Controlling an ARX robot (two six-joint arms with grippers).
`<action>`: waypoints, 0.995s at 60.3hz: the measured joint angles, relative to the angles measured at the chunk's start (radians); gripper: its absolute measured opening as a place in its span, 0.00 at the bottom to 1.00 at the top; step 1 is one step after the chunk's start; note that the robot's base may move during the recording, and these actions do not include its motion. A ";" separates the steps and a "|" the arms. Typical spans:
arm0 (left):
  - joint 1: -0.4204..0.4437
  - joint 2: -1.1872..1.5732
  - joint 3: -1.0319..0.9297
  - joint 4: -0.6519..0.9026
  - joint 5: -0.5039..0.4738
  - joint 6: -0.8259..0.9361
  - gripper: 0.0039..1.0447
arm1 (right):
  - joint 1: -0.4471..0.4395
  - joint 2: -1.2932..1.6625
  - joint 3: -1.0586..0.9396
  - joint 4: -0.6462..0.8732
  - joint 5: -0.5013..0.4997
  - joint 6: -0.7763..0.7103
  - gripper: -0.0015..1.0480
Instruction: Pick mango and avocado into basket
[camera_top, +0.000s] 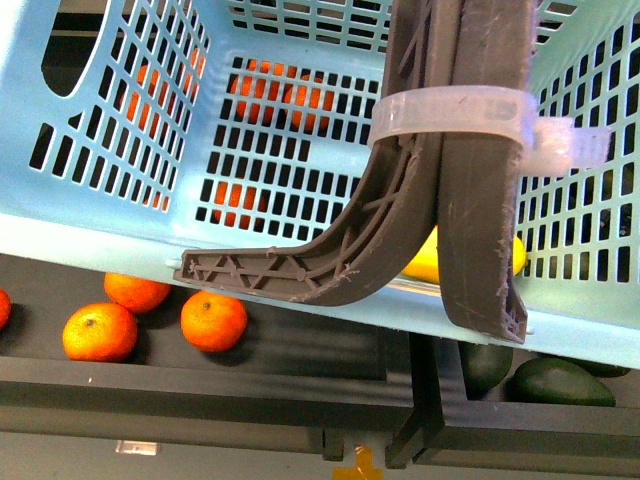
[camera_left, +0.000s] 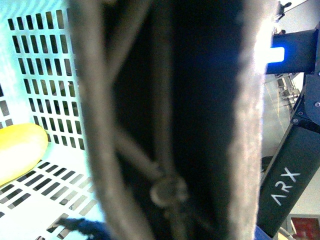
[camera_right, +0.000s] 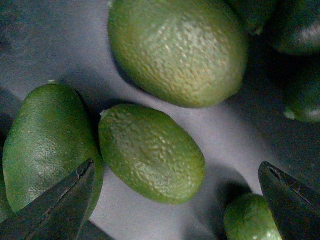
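Mango (camera_top: 424, 262) lies inside basket (camera_top: 90, 235), behind grey handles (camera_top: 480, 200). Right end effector (camera_right: 176, 164) spread open, straddling avocado (camera_right: 150, 152) in dark tray (camera_top: 540, 435), not touching. Left end effector out of view.

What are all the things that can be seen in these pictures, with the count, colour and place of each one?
basket: one, light teal, fills the upper front view.
handles: two, grey-brown, side by side across the basket.
zip tie: one, white, around both handles.
mango: one, yellow, inside the basket.
oranges: three clear, orange, on the dark tray below the basket; more show through the lattice.
avocados: several, green, on a dark surface under the right wrist camera.
arm link: one, black, marked ARX, beside the handles in the left wrist view.
right end effector: one, dark, open above an avocado.
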 joint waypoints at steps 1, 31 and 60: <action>0.000 0.000 0.000 0.000 0.000 0.000 0.10 | 0.002 0.009 0.011 -0.013 -0.003 -0.016 0.92; 0.001 0.000 0.000 0.000 -0.005 0.000 0.10 | 0.039 0.167 0.170 -0.075 -0.005 -0.078 0.92; 0.001 0.000 0.000 0.000 -0.005 0.001 0.10 | 0.036 0.189 0.163 -0.045 0.027 -0.091 0.63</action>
